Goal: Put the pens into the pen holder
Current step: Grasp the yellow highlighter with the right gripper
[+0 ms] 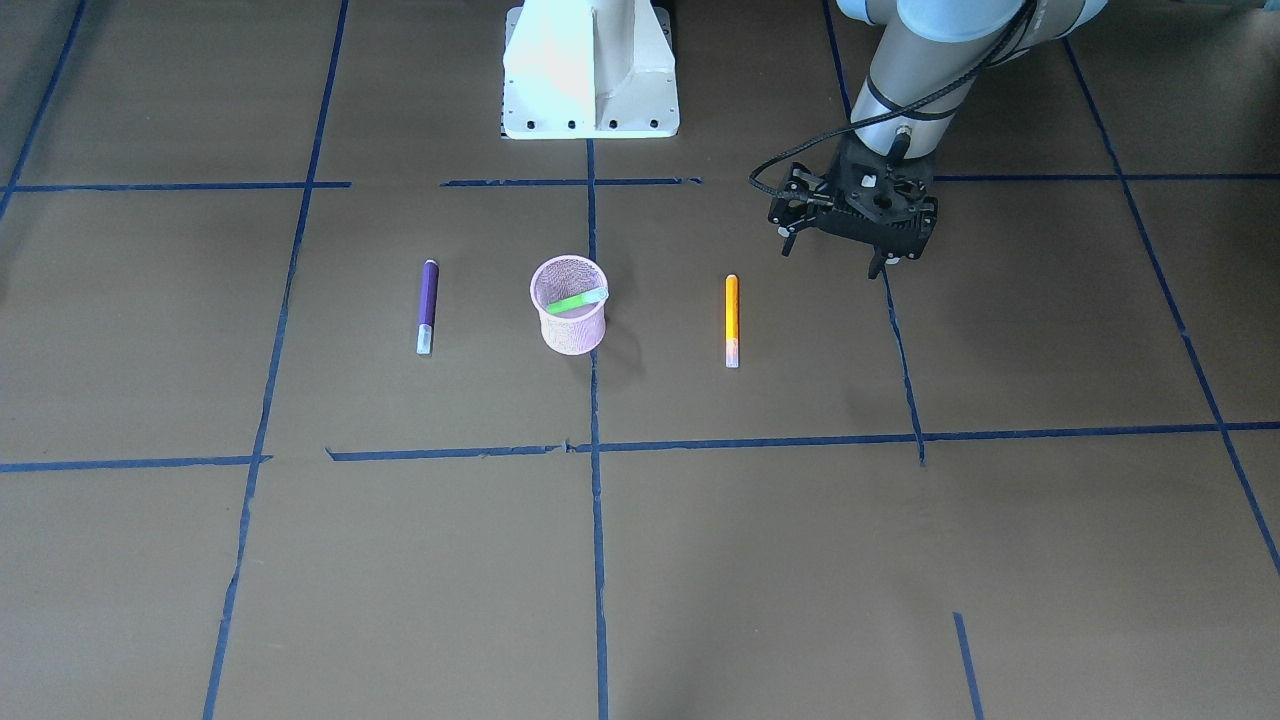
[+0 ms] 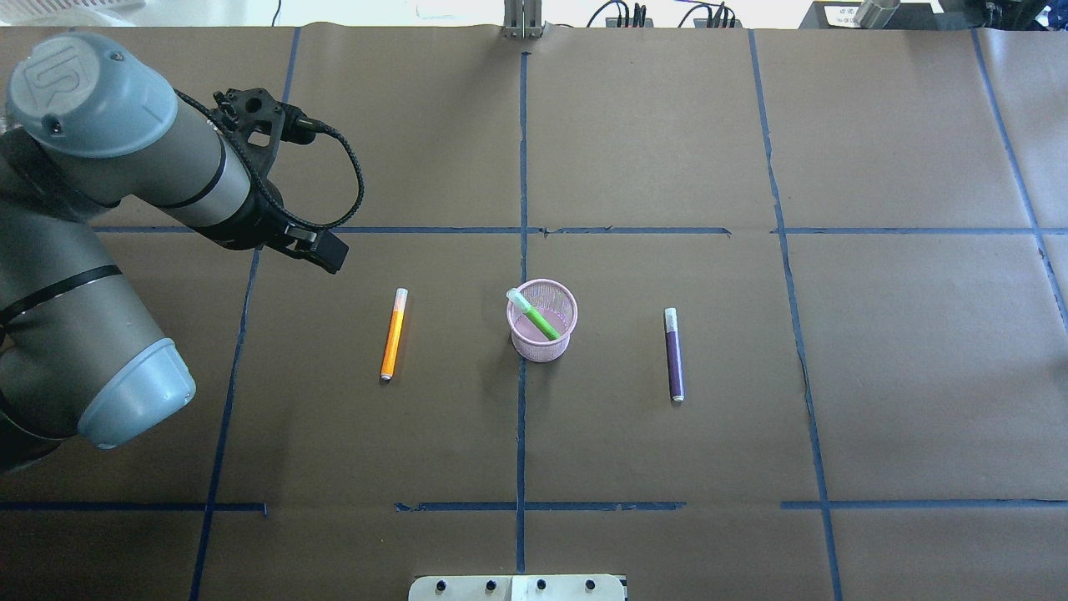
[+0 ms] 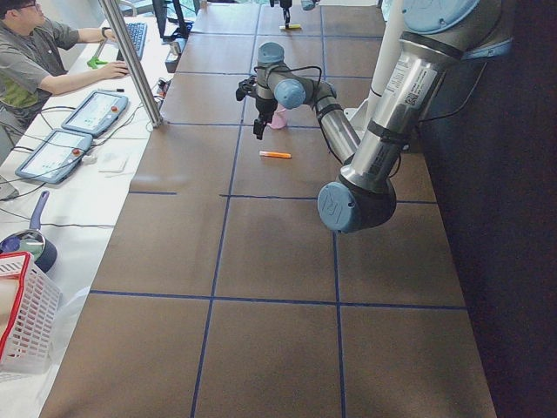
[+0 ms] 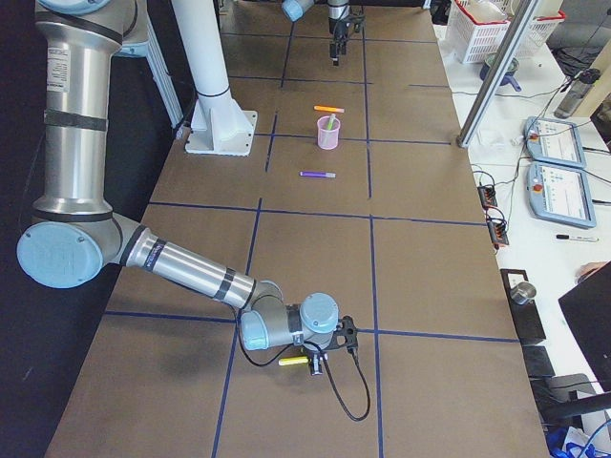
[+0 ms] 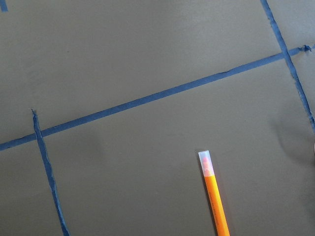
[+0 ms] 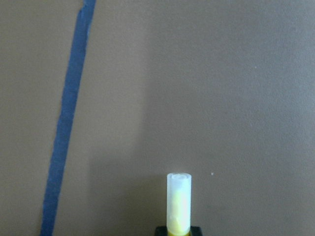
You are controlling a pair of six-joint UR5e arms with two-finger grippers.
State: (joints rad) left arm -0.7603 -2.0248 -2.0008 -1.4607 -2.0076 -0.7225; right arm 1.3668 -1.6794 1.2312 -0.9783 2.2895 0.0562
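The pink mesh pen holder point(image 1: 572, 335) point(image 2: 538, 346) stands upright at the table's middle. The green pen point(image 1: 578, 301) point(image 2: 536, 315) leans inside it, cap end up. The orange pen point(image 1: 731, 320) point(image 2: 393, 334) point(image 5: 214, 196) lies flat on the holder's left-arm side, the purple pen point(image 1: 427, 306) point(image 2: 674, 355) on the other side. My left gripper point(image 1: 835, 255) point(image 2: 329, 255) hangs open and empty. My right gripper point(image 4: 315, 361) is far off at the table's right end, shut on a yellow pen point(image 6: 178, 209).
Blue tape lines point(image 2: 523, 167) grid the brown table. The white robot base point(image 1: 590, 70) stands at the table's robot side. An operator point(image 3: 26, 52) and tablets point(image 4: 549, 143) are beyond the far edge. A white basket point(image 3: 22, 322) sits off the left end.
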